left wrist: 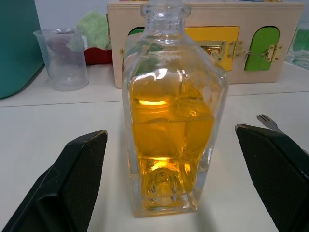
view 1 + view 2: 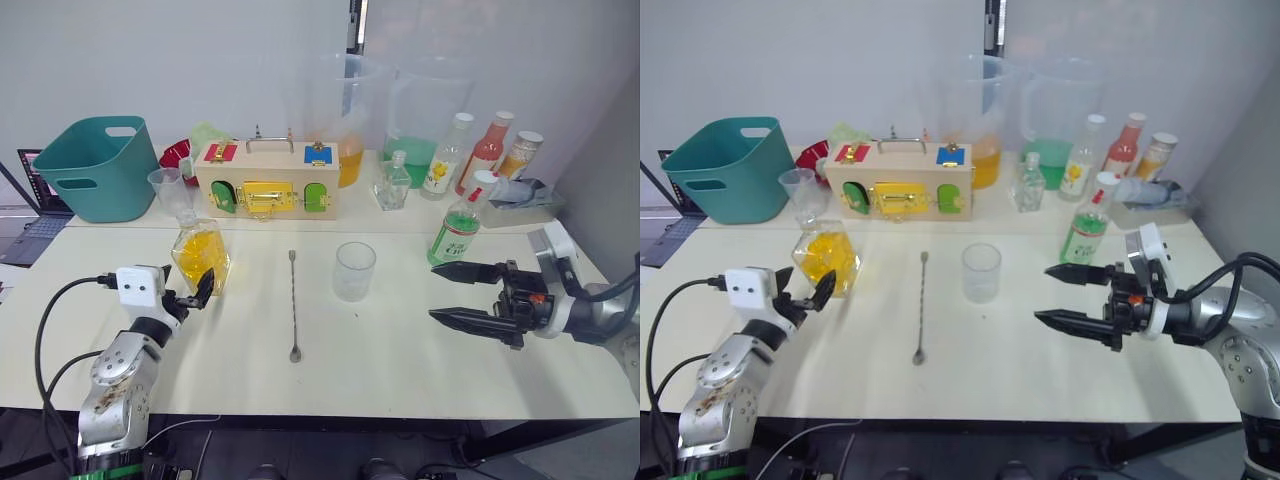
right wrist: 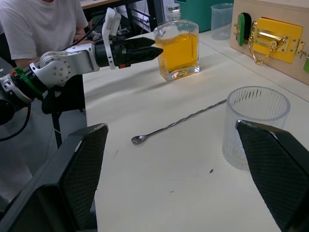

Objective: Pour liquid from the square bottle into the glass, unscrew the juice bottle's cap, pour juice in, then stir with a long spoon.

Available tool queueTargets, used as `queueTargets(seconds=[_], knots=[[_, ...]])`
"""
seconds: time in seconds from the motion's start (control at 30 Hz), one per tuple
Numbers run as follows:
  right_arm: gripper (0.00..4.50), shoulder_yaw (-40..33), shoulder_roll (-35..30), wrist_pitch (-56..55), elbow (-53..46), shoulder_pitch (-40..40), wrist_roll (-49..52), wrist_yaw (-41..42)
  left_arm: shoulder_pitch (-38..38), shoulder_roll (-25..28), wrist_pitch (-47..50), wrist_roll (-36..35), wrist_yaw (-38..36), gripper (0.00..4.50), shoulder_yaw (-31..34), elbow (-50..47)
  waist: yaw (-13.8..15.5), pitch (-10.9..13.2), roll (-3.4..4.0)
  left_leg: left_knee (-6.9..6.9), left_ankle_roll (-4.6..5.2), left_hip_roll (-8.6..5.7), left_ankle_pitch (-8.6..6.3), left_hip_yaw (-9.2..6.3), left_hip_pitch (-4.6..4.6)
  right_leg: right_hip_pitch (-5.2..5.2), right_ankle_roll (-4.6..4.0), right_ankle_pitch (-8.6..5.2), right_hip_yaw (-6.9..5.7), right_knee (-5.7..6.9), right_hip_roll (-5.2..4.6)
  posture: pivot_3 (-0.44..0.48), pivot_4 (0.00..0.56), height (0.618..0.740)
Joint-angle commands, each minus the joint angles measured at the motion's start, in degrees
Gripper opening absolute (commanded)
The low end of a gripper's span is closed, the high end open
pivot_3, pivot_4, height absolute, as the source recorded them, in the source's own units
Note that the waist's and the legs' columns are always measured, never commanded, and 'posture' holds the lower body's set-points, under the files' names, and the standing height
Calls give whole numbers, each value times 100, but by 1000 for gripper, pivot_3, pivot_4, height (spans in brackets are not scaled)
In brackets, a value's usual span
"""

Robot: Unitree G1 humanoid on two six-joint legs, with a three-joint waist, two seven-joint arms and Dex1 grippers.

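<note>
The square bottle holds yellow liquid and stands upright at the table's left. My left gripper is open just in front of it, its fingers wide on either side and not touching the glass. The ribbed clear glass stands empty mid-table. Left of it the long spoon lies flat, bowl towards me. The juice bottle, white cap on, stands right of the glass. My right gripper hovers open in front of the juice bottle, holding nothing, pointing at the glass.
Along the back stand a teal tub, a measuring cup, a wooden latch box, two big clear jugs, a small glass bottle and several sauce bottles. A person sits beyond the table's left end.
</note>
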Motion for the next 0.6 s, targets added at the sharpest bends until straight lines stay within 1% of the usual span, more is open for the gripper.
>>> queueTargets(seconds=[0.03,0.37,0.47,0.6], knots=[[4500,-235,-43,-83,-159,-12,118,-90,-274,103,-87,60,21,4483,-14,163,1,0,0,0,0,0,0,0,0,0,0,0,0,0,0,0,150,740],[4500,-256,39,-185,-239,82,111,-241,-1316,173,-290,294,61,4483,-148,1247,0,2,-4,0,0,0,0,-1,-2,-1,1,0,0,-1,1,0,150,740],[4500,-274,52,-214,-261,130,100,-257,-1469,186,-332,351,65,4483,-192,1392,-2,3,-4,1,0,0,0,-1,-3,-1,1,1,-1,-1,0,0,150,740],[4500,-275,60,-283,-258,172,82,-277,-1565,193,-365,380,115,3356,-186,1530,-10,3,-4,0,0,1,0,-1,-2,-2,1,1,0,0,1,0,150,740]])
